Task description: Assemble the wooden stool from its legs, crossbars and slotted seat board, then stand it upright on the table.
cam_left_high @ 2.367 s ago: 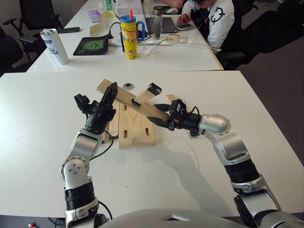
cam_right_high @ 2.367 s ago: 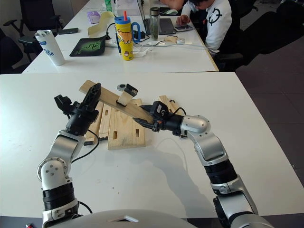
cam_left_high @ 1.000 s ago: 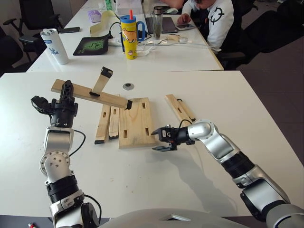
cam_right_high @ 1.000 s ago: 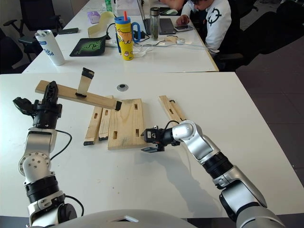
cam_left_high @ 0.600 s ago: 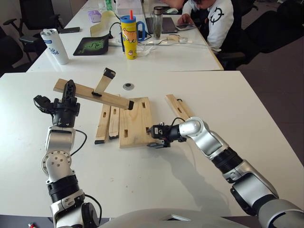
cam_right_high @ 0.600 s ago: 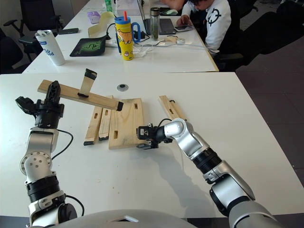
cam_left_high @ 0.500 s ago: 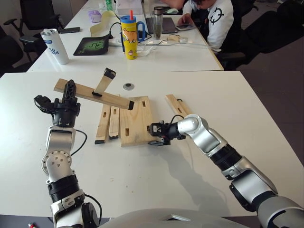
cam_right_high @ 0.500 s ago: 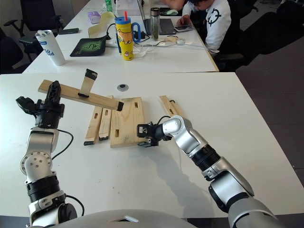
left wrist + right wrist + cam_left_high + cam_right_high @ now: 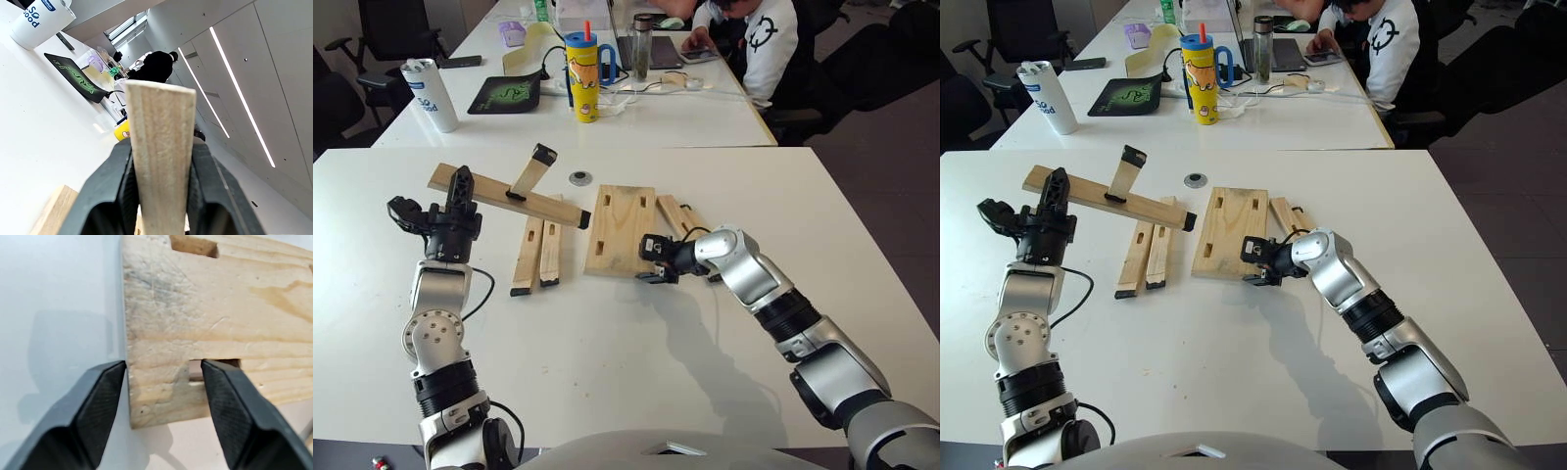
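On the white tabletop (image 9: pixel 607 372), the slotted seat board (image 9: pixel 620 229) lies flat near the middle, with our right claw (image 9: pixel 654 262) at its near corner. That claw is about half open and holds nothing. In the right wrist view one finger (image 9: pixel 100 404) sits just off the board's edge, over bare tabletop. The other finger hangs over a slot, so the corner strip of wood lies between them.

Our left claw (image 9: pixel 460 191) is clamped on one end of a long wooden bar (image 9: pixel 524 201). It holds the bar off the surface, sloping down toward the board. A shorter bar (image 9: pixel 529 168) stands out of it partway along. Two loose bars (image 9: pixel 529 253) lie side by side between this piece and the board, and another pair (image 9: pixel 677 212) lies just beyond our right forearm.

We judge the board to be stiff, dry softwood that is fairly light and will not flex or crush. It looks too wide to span edge to edge, and lying flat it offers no underside to get beneath. The likeliest holds are the strip between edge and slot, or the thickness once a corner is tipped up. A corner grip will let the board swing, so we would keep it low.

The long bar in our left claw is held near one end, so the far end will lever against the grip.
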Available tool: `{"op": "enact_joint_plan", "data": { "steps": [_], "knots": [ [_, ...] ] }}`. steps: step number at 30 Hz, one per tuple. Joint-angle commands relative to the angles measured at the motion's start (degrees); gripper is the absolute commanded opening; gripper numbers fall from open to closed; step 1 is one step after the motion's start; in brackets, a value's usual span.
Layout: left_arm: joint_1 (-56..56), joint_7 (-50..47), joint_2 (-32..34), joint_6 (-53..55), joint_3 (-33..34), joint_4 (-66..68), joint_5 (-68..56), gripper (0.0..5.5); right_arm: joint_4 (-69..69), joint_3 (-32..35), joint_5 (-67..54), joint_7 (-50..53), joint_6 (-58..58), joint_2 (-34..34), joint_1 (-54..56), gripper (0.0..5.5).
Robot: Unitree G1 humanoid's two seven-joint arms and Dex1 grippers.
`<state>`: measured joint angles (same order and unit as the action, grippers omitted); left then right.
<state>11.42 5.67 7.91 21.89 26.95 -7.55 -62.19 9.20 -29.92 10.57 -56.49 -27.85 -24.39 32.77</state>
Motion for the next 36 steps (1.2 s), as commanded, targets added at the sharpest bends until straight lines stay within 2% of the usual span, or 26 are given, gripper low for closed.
{"op": "enact_joint_plan", "data": {
  "steps": [1, 5, 6, 10, 21, 26, 31, 36],
  "knots": [
    [0.65, 0.67, 0.48, 0.81, -4.31, -0.05, 5.02, 1.04, -0.8, -1.04, -0.28, 1.1, -1.73, 1.01, -4.37, 2.64],
    [0.43, 0.98, 1.32, 2.23, -7.69, -0.5, 9.25, 1.04, -1.92, -0.32, -0.73, 2.25, -3.24, 2.1, -4.04, 2.64],
    [0.35, 1.1, 1.42, 2.39, -7.98, -0.79, 9.87, 1.04, -2.02, -0.26, -0.68, 2.47, -3.45, 2.13, -4.04, 2.97],
    [0.24, 1.01, 2.1, 2.69, -7.95, -1.04, 11.98, 1.04, -2.5, 0.09, -0.6, 3.62, -4.34, 2.44, -4.44, 3.64],
    [0.83, 1.26, 3.19, 2.95, -6.95, -2.08, 13.71, 1.04, -3.41, 0.69, -1.33, 4.61, -5.53, 2.12, -5.47, 3.66],
    [-0.5, -0.67, 3.15, 3.88, -10.33, -3.06, 18.69, 1.04, -3.74, 0.67, -1.61, 5.06, -5.91, 1.99, -5.58, 3.66],
    [-1.57, -7.86, 2.33, 4.99, -15.27, -6.47, 27.67, 1.04, -4.36, 0.65, -1.85, 5.65, -6.66, 1.88, -5.95, 3.66],
    [-2.75, -15.12, 0.52, 8.27, -17.11, -11.81, 31.01, 1.04, -5.6, 0.63, -2.02, 6.21, -7.59, 1.71, -6.94, 3.66]
  ]
}}
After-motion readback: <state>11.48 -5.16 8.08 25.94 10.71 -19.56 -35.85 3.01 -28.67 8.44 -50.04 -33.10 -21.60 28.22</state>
